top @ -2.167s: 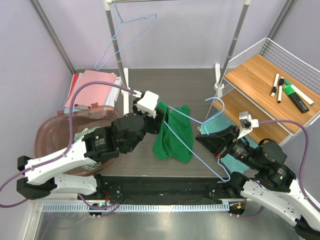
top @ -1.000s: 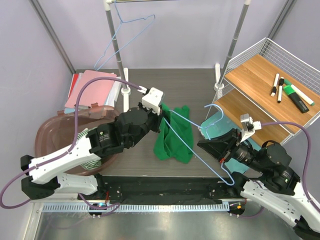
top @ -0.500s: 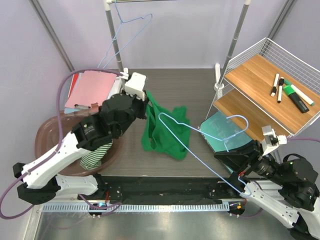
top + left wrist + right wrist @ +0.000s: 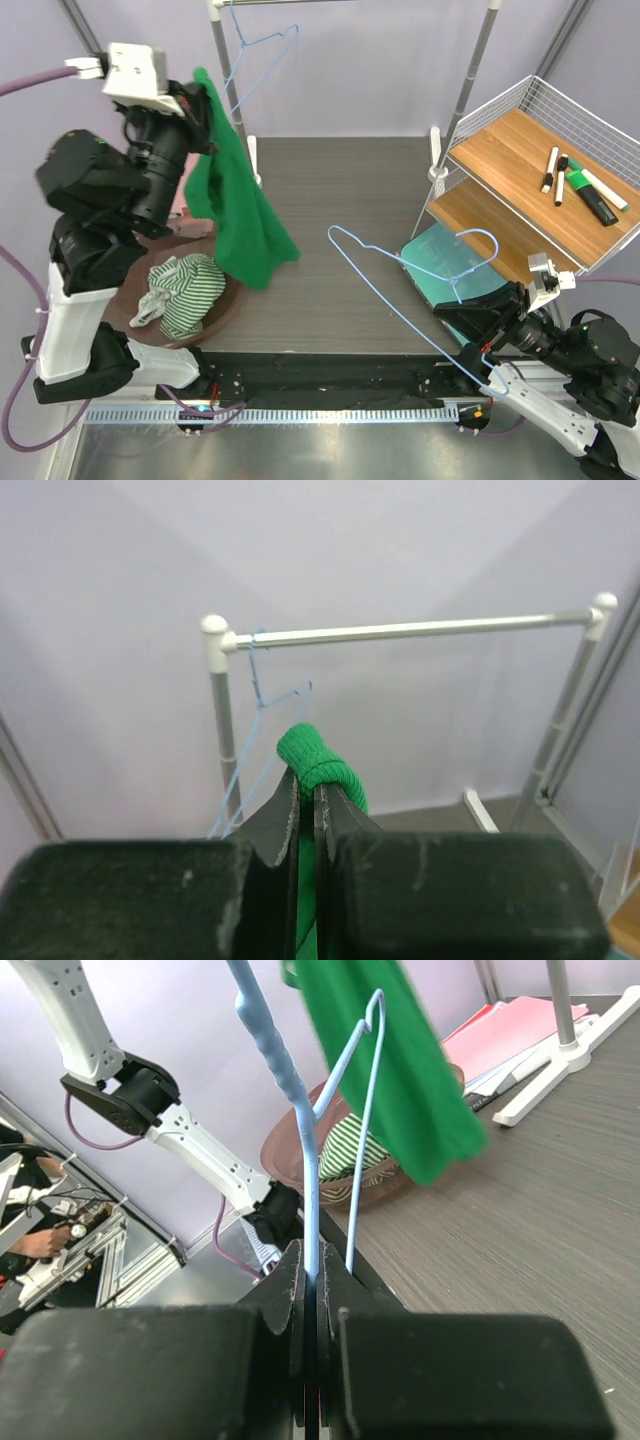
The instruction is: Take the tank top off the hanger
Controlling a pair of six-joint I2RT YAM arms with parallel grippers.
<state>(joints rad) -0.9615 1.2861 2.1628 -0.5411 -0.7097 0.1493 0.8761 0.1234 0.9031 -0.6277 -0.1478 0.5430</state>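
The green tank top (image 4: 240, 210) dangles from my left gripper (image 4: 198, 105), raised high at the far left, and hangs apart from the hanger. In the left wrist view the gripper (image 4: 307, 792) is shut on a rolled green strap (image 4: 318, 760). The light blue wire hanger (image 4: 400, 300) is bare and slants over the table. My right gripper (image 4: 485, 345) holds it near the front right edge. The right wrist view has that gripper (image 4: 312, 1260) shut on the hanger wire (image 4: 295, 1130), with the tank top (image 4: 395, 1070) beyond.
A brown basin (image 4: 222, 318) holding a striped cloth (image 4: 180, 290) sits under the tank top. A clothes rack pole (image 4: 232, 90) with a second blue hanger (image 4: 258, 45) stands at the back. At right are a wire shelf (image 4: 520, 170) with markers (image 4: 580, 185) and a teal item (image 4: 435, 262).
My left arm swung up and to the left with the tank top, pulling it off the hanger. My right arm drew the hanger back toward the front right.
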